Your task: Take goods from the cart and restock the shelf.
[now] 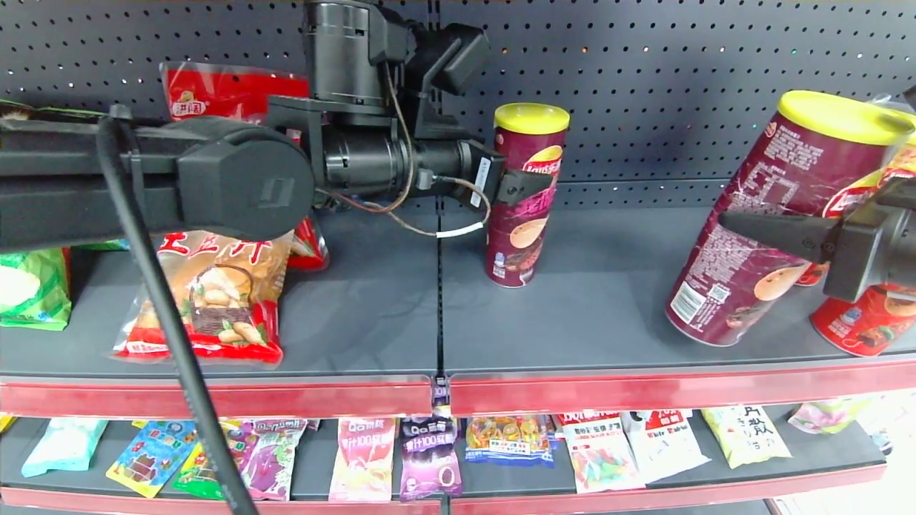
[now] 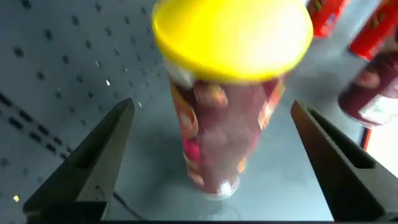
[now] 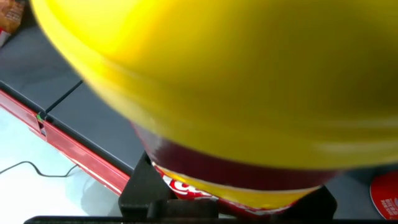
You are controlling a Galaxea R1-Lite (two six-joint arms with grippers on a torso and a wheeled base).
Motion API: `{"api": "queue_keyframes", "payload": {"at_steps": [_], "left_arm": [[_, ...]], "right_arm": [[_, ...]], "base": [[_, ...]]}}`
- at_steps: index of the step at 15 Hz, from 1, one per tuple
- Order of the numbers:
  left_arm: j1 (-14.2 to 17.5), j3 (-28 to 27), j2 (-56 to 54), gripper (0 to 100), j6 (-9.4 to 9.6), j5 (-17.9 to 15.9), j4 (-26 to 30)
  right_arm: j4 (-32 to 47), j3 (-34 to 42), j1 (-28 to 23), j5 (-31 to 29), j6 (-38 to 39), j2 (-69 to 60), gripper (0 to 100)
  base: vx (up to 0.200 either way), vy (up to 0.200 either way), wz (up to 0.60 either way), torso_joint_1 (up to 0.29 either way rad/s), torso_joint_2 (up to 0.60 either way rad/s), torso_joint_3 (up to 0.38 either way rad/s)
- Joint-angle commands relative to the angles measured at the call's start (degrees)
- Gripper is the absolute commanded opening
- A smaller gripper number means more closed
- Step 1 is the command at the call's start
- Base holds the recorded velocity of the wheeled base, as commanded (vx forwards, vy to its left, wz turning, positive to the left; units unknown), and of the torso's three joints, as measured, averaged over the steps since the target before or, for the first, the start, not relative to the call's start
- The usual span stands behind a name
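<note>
Left pincer (image 2: 211,106) spread open either side of upright can (image 1: 526,236), clear of it; right pincer (image 1: 766,229) clamped on tilted can (image 1: 787,164).
Judged partway: one can stood on shelf (image 1: 608,307) at 12 o'clock; second at 3 o'clock, beside red cans (image 1: 862,322), yet to be set upright and let go.

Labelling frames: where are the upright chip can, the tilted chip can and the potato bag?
upright chip can (image 1: 517,247), head view, lower body.
tilted chip can (image 1: 780,172), head view, upper side wall.
potato bag (image 1: 207,300), head view, front middle.
</note>
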Motion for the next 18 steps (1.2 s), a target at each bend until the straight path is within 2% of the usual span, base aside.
{"api": "queue_keyframes", "payload": {"at_steps": [1,7,8,13,15,17,18], "left_arm": [[-1.00,-2.55,2.38,100,-0.08,0.43,0.03],[-1.88,-3.17,4.23,100,0.01,1.31,-0.06],[-1.97,-3.17,4.23,0,0.01,1.05,-0.06],[-2.06,-1.32,3.08,0,0.28,0.87,-0.06],[-2.15,2.02,0.18,0,0.19,-1.77,-0.06],[-1.97,8.78,-5.35,0,0.45,-8.97,-0.06],[-1.88,10.10,-6.32,0,0.63,-10.29,-0.06]], "right_arm": [[-0.04,-0.03,0.04,0.01,-0.01,-0.23,0],[-0.04,-0.03,0.04,0.01,0.07,-0.32,0],[-0.04,-0.03,0.04,0.01,0.07,-0.32,0],[-0.04,-0.03,0.04,0.01,-0.01,-0.40,0],[-0.04,-0.03,0.04,0.01,-0.01,-0.49,0],[-0.04,0.06,0.04,0.01,-0.01,-0.67,0],[-0.04,0.15,0.04,0.01,0.07,-0.67,0]], "base": [[0.000,0.000,0.00,0.000,0.00,0.000],[0.000,0.000,0.00,0.000,0.00,0.000],[0.000,0.000,0.00,0.000,0.00,0.000],[0.000,0.000,0.00,0.000,0.00,0.000],[0.000,0.000,0.00,0.000,0.00,0.000],[0.000,0.000,0.00,0.000,0.00,0.000],[0.000,0.000,0.00,0.000,0.00,0.000]]}}
